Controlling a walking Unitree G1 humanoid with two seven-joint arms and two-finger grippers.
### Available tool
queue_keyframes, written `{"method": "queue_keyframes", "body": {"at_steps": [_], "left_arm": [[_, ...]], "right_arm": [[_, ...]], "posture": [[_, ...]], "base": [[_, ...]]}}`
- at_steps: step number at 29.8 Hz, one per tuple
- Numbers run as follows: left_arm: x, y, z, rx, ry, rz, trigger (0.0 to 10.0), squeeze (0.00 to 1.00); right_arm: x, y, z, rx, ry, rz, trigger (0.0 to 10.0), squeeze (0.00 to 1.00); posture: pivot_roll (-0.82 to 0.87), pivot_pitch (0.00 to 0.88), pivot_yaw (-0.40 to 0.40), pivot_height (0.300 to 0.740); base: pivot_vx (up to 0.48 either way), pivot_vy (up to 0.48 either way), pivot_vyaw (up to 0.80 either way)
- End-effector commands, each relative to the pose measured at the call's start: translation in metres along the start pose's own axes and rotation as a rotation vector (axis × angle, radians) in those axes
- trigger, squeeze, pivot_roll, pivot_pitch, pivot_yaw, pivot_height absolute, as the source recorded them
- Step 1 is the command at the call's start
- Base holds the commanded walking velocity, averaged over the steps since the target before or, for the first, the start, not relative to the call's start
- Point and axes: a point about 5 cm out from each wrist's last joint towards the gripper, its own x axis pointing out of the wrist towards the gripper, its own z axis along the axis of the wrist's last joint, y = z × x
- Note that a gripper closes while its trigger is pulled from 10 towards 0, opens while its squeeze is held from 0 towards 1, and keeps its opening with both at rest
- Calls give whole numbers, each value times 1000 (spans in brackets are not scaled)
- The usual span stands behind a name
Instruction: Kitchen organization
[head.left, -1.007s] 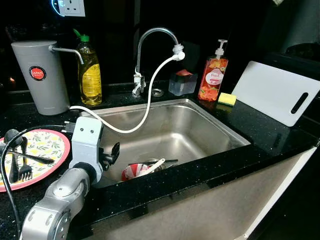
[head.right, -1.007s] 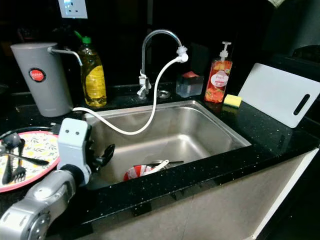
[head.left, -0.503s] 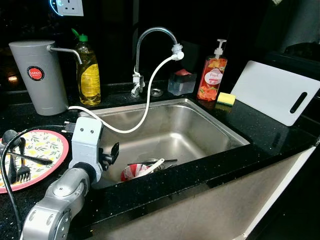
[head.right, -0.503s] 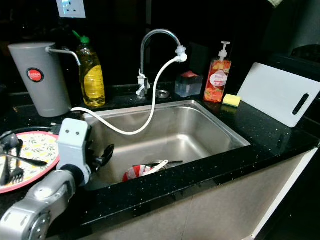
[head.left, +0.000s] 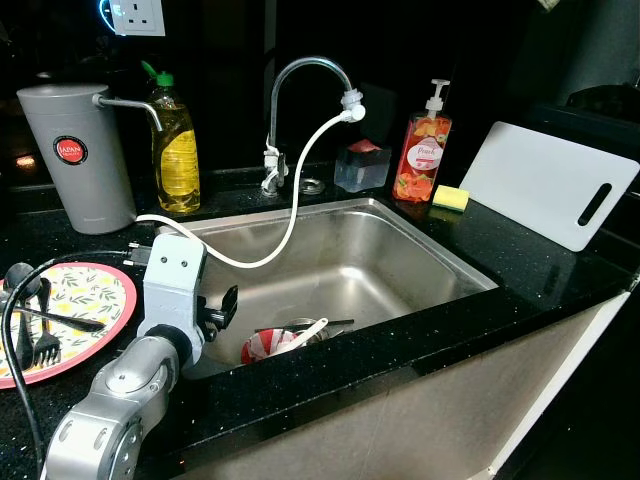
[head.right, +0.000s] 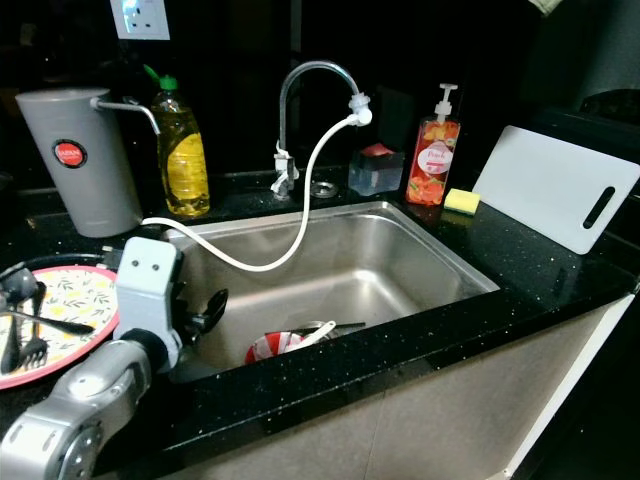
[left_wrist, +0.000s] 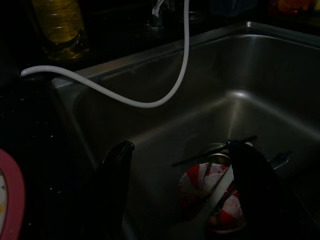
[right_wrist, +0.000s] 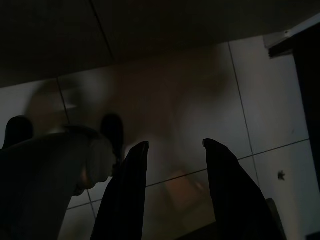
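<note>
Steel sink (head.left: 400, 262), wet-looking & prob slippery; red-white bowl (head.left: 266, 344) at near-left bottom w/ pale spoon (head.left: 306, 333) across it, likely light, rigid, breakable, so best taken by rim. Left gripper (left_wrist: 180, 165) over sink's left edge, aimed at bowl, fingers spread, empty; right gripper (right_wrist: 172, 150) idle, pointing at floor, fingers apart.

The sink (head.left: 400, 250) is silver steel, in a black speckled counter (head.left: 540, 270). The bowl (head.left: 265, 345) inside it is red and white. The plate (head.left: 95, 300) has a pink rim and a yellow and green leaf pattern. The board (head.left: 545, 185) is white, the sponge (head.left: 450, 197) yellow, the oil bottle (head.left: 175, 155) yellow with a green cap, the canister (head.left: 75, 160) grey with a red badge.
</note>
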Motion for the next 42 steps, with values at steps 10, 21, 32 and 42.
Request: {"method": "queue_keyframes", "body": {"at_steps": [10, 21, 32, 42], "left_arm": [[4, -2, -2, 7, 9, -4, 10000, 0], [3, -2, -2, 18, -7, 21, 10000, 0], [1, -2, -3, 32, -6, 20, 10000, 0], [2, -2, -3, 31, -5, 23, 10000, 0]], "right_arm": [[-1, 3, -7, -12, 26, 11, 10000, 0], [-2, 5, -9, -50, 35, 29, 10000, 0], [-2, 9, -10, -56, 39, 42, 10000, 0], [-2, 8, -9, -51, 36, 38, 10000, 0]], "posture": [[-42, 49, -16, 740], [-41, 40, -25, 740], [-35, 38, -20, 740], [-35, 43, -21, 740]], "base": [[0, 0, 0], [0, 0, 0], [0, 0, 0], [0, 0, 0]]}}
